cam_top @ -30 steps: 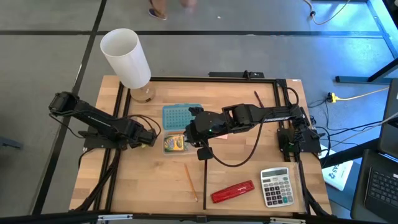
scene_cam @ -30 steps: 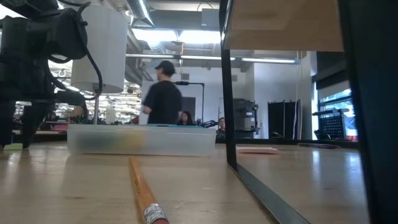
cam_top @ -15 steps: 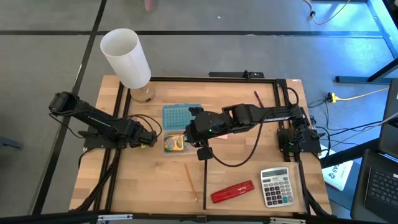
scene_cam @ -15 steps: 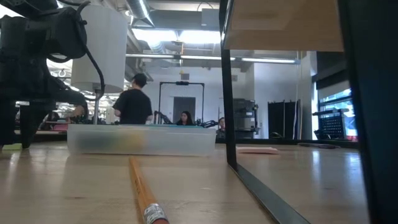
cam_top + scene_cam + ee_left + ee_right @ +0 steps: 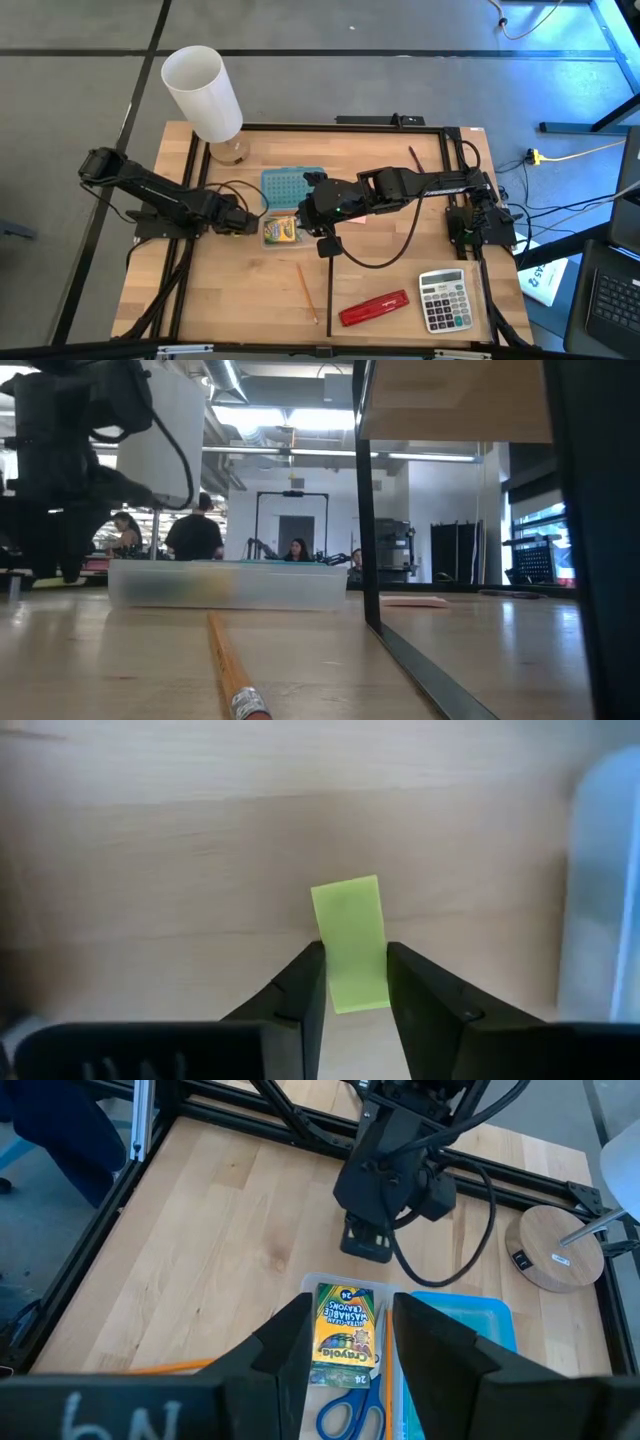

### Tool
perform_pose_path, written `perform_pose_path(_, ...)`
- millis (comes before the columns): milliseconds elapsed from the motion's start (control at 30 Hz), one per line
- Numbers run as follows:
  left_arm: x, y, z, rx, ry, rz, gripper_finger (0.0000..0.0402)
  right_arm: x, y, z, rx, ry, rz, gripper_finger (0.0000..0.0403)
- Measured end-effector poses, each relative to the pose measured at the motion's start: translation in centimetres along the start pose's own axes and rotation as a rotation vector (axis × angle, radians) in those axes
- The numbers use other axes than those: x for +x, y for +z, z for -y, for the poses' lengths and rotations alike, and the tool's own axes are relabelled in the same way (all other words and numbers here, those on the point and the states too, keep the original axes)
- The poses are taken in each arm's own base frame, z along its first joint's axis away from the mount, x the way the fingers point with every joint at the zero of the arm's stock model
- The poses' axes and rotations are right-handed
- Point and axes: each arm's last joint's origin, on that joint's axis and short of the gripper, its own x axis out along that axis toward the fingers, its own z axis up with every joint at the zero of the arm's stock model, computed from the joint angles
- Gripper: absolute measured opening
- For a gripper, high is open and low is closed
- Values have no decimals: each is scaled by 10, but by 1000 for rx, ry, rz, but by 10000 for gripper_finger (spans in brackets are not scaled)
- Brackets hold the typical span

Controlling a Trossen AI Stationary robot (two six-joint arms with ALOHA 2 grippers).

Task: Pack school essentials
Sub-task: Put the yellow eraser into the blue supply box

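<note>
White cylinder (image 5: 203, 93): a tall white tube on a round wooden base, at the table's (image 5: 240, 310) far left corner.

Left gripper (image 5: 247, 223): low over the left half of the table, just left of the clear case. In the left wrist view its fingers (image 5: 300, 990) pinch a small yellow-green eraser (image 5: 350, 942) — a flat, matte rectangle, its long sides pressed between the two tips, the wood of the table behind it.

Clear case (image 5: 283, 229): a shallow see-through tray near the table's middle. It holds the crayon box (image 5: 339, 1342) — yellow-green with printed lettering — and, beside it, blue-handled scissors (image 5: 350, 1414). From the low view the case (image 5: 228, 583) is a long frosted wall with yellow showing faintly through.

Blue lid (image 5: 288, 185): a light blue panel with rows of dots, touching the case on its far side.

Orange pencil (image 5: 307, 292): thin, lying loose toward the table's near edge, well apart from the case; its metal ferrule and eraser end (image 5: 243, 704) loom large in the low view.

Right gripper (image 5: 303, 213): hangs over the case's right end, fingers parted and empty, the crayon box showing between them.

Red stapler (image 5: 373, 308): near the table's near edge, right of the pencil.

Grey calculator (image 5: 443, 299): by the near right corner.
</note>
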Motion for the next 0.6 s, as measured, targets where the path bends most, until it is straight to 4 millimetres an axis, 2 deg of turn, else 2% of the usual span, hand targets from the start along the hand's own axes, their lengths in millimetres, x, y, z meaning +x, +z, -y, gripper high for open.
perform_pose_path(300,-28,-1,18,254,-36,-11,96,0,0,0,0,0,0,142)
perform_pose_path(600,-62,-1,36,702,-86,15,96,0,0,0,0,0,0,142)
